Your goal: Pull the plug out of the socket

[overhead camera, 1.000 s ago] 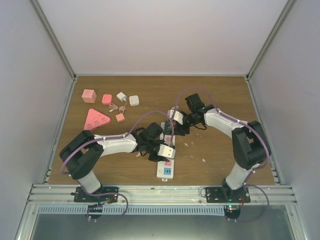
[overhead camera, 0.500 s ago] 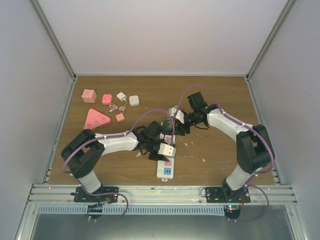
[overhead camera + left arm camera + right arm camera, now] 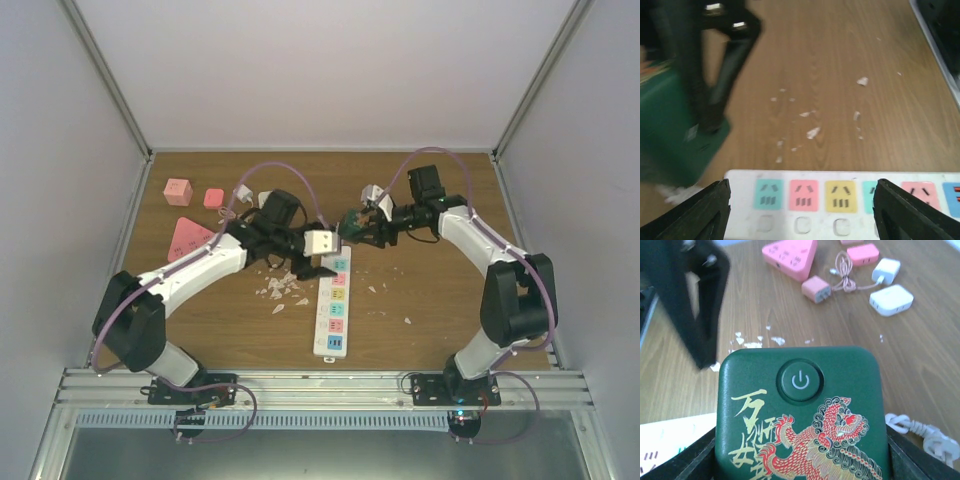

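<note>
The socket, a long white power strip (image 3: 333, 305) with pastel outlet faces, lies lengthwise on the wooden table; its far end fills the bottom of the left wrist view (image 3: 840, 200). The plug is a dark green block (image 3: 351, 221) with a power button and a red lion print (image 3: 800, 410). My right gripper (image 3: 358, 226) is shut on it and holds it clear of the strip's far end (image 3: 800, 462). My left gripper (image 3: 310, 264) is open over the strip's far end, jaws wide apart (image 3: 800, 210). The green plug shows blurred at left (image 3: 670, 130).
White scraps (image 3: 280, 290) litter the table left of the strip. A pink triangle (image 3: 190, 238), pink cube (image 3: 178, 191), small pink adapters (image 3: 816, 289) and white chargers (image 3: 890, 300) lie at the far left. A white cord (image 3: 920, 432) lies by the plug.
The right gripper has pulled the green plug up and away from the strip toward the far right. The left arm has swung toward the far end of the strip, uncovering its length.
</note>
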Motion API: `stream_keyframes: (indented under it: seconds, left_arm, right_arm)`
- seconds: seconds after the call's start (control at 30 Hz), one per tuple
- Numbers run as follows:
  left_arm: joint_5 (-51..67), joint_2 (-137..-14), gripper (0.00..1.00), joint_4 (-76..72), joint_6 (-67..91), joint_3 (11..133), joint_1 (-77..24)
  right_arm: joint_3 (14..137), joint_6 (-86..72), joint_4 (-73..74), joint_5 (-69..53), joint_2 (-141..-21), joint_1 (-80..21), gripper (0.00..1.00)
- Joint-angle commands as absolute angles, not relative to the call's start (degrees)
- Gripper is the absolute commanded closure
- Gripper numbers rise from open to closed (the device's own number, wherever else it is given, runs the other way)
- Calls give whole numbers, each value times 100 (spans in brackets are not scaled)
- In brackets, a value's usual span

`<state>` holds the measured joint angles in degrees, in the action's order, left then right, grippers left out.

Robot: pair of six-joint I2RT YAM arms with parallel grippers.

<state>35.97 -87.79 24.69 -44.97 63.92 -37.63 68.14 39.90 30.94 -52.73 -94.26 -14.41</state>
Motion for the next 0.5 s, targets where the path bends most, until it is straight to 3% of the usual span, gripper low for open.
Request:
stream_keyframes:
  seconds: [0.0, 0.17, 0.47]
  left_arm:
    - [4026, -8297, 20, 2159, -3883, 6584, -3209]
    - [3292, -8016, 10, 1448, -3306, 6526, -2971]
    - [2469, -8104, 9, 599, -3052, 6602, -3058]
  right_arm:
    - [7142, 3644, 3062, -6102, -9157, -1275, 78]
    - [7032, 2363, 2268, -6405, -9034, -1175, 78]
    - [6948, -197, 957, -6747, -9264, -1155, 76]
